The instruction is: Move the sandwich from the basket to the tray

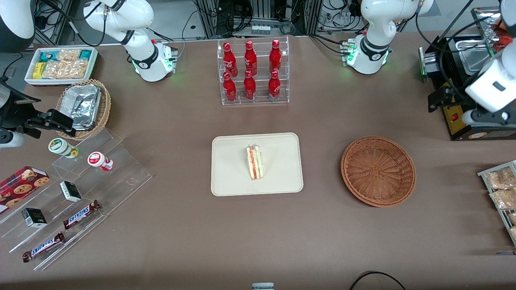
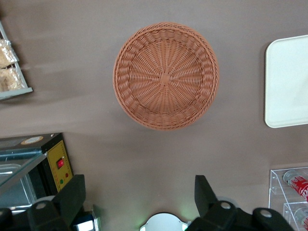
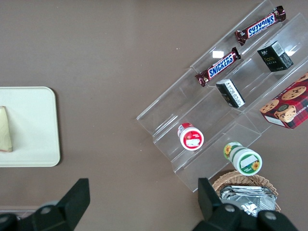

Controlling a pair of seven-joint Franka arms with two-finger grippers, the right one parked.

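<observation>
Gripper (image 2: pixel 137 202) — jaws spread wide, nothing between them; the two dark fingers (image 2: pixel 72 197) stand well apart over bare brown table (image 2: pixel 144 159). In the front view the gripper (image 1: pixel 445 98) hangs raised at the working arm's end of the table, just in front of a black appliance (image 1: pixel 463 117) with a yellow panel and red switch.

Basket (image 1: pixel 378 171) — round, reddish-brown wicker, holding nothing. It lies nearer the front camera than the gripper and well apart from it, with open table between.

Tray (image 1: pixel 256 164) — cream-beige, rounded corners, flat on the table beside the basket, toward the parked arm's end; a strip of bare table separates the two.

Sandwich (image 1: pixel 254 162) — lies on the tray near its middle, the red and green filling layers facing up, clear of the tray's rim.

Clear acrylic rack (image 1: pixel 254 72) — six red bottles in two tiers, farther from the front camera than the tray.

Wire rack of snack packets (image 1: pixel 502 191) — at the working arm's end, beside the basket and apart from it.

Toward the parked arm's end: tan wicker basket (image 1: pixel 105 108) of foil containers, white box of snacks (image 1: pixel 60 64), and stepped acrylic shelves (image 1: pixel 80 197) carrying Snickers bars (image 1: pixel 80 214), small dark boxes and two round cups.
</observation>
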